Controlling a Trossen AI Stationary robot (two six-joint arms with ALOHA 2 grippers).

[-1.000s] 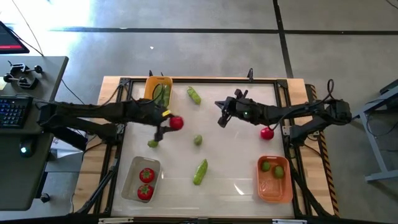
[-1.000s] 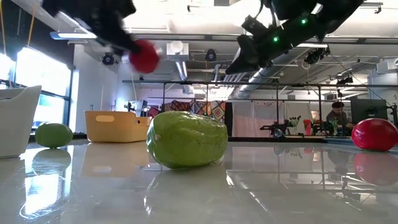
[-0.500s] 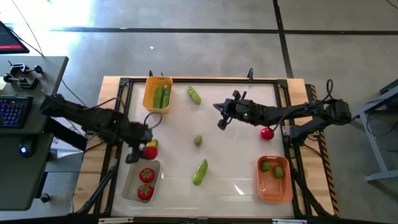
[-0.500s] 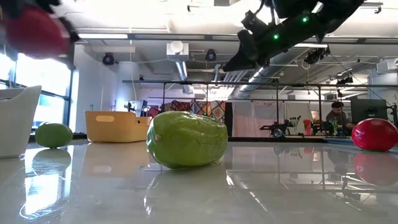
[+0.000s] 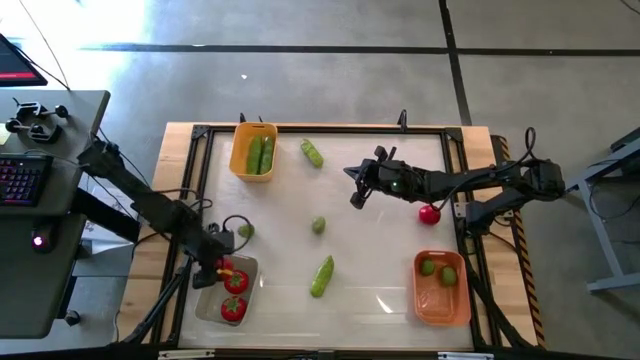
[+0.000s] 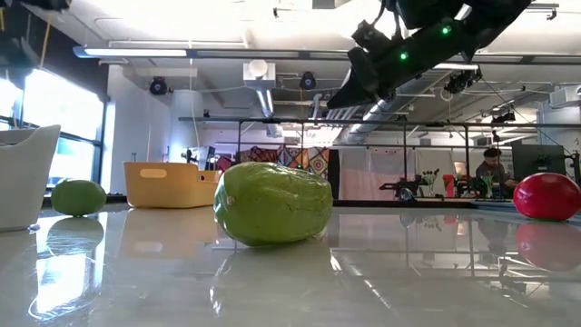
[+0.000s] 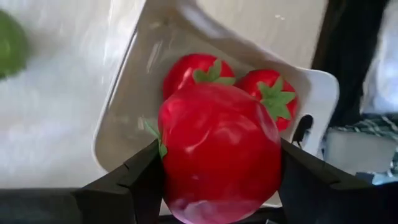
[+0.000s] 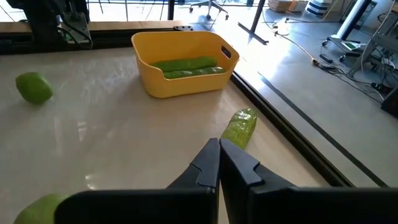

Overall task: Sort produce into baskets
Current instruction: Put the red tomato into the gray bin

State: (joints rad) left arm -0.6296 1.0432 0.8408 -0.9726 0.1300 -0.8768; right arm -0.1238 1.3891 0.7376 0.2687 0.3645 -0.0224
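At the table's left edge, the left gripper (image 5: 216, 268) clamps a red tomato (image 7: 219, 151) above the clear basket (image 5: 207, 298), which holds two tomatoes (image 5: 234, 296). Cucumbers and limes lie scattered mid-table. Farther right, the right gripper (image 5: 356, 186) hovers with fingers pressed together, empty, near a loose tomato (image 5: 430, 213).
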